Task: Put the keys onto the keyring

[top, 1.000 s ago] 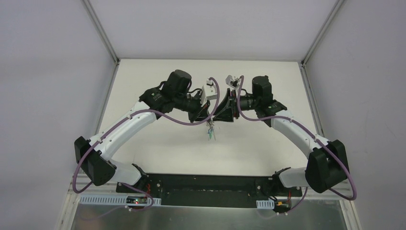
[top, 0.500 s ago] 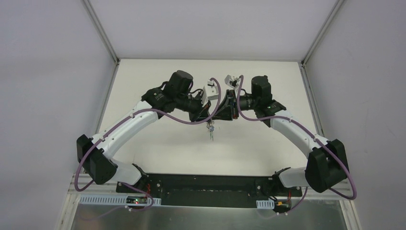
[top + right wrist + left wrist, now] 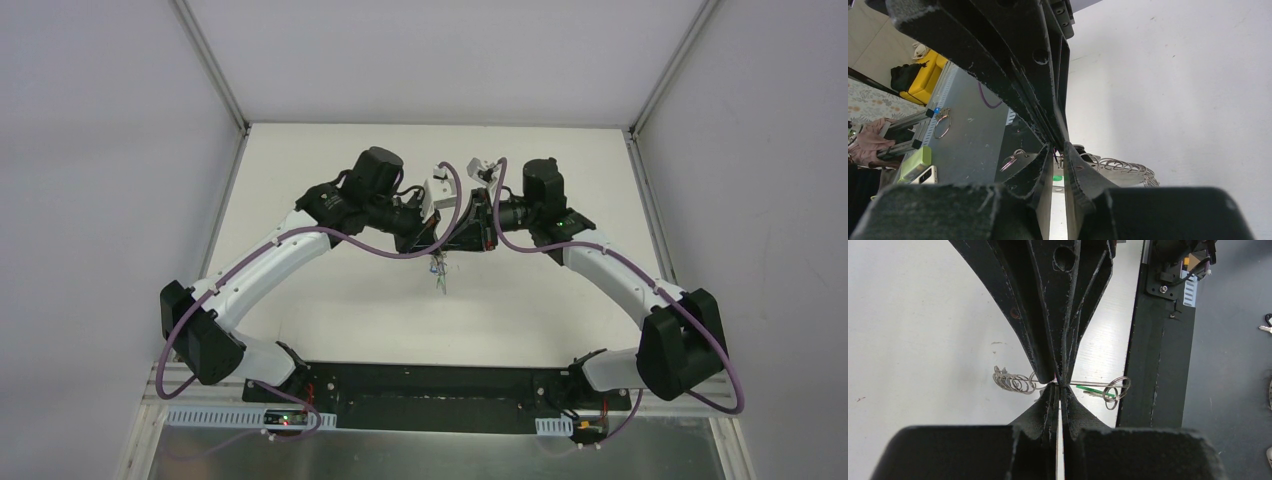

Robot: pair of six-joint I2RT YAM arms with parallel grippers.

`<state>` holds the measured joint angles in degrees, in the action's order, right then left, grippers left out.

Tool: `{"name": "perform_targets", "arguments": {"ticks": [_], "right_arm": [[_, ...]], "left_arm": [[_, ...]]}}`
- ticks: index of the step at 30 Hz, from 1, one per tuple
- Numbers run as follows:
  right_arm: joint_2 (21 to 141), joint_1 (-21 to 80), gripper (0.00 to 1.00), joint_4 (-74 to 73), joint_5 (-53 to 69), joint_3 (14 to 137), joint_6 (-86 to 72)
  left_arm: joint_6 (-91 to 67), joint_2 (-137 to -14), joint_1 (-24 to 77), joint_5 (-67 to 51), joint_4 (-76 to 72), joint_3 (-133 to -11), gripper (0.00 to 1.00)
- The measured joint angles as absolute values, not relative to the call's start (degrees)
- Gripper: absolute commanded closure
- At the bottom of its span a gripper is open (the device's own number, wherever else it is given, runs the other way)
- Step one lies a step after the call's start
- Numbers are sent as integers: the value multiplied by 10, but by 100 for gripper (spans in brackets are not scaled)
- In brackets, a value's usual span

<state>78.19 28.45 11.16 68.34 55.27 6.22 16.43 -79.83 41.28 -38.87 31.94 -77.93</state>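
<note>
Above the middle of the table my left gripper [image 3: 432,247] and right gripper [image 3: 448,246] meet tip to tip, and the keyring [image 3: 437,273] dangles below them. In the left wrist view my left gripper [image 3: 1059,386] is shut on the keyring's thin wire. A silvery chain of rings [image 3: 1010,382] hangs left of the pinch. A green key [image 3: 1092,388] and two small rings [image 3: 1116,387] hang to its right. The right arm's fingers [image 3: 1053,340] come down onto the same spot. In the right wrist view my right gripper [image 3: 1057,147] shows a narrow slit and pinches the wire beside the chain [image 3: 1123,165]. Another key shows on the silver bench.
The black base plate [image 3: 430,385] runs along the near table edge and appears as a dark strip [image 3: 1153,365] close to the hanging rings. White enclosure walls stand on three sides. A loose metal ring [image 3: 942,124] lies on the silver bench beyond the plate.
The right gripper's jaws have drawn together onto the keyring beside the left gripper's tips. The hanging bunch has stayed at about the same height. Both arms have barely shifted.
</note>
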Motion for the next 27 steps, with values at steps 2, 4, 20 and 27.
{"name": "perform_targets", "arguments": {"ticks": [2,4,20,27], "right_arm": [[782,284,87,112,684,553,62],[782,284,89,112,684,552,62],[782,281,100,97,682,545,76],[781,269,100,92,682,545,75]], "left_arm": [[163,-798,413,-389,319,-779,100],[161,-798,413,-388,319,-778,100],[157,-798,412,-389,296,-756,100],[145,-792,408,-400,246,-730,93]]}}
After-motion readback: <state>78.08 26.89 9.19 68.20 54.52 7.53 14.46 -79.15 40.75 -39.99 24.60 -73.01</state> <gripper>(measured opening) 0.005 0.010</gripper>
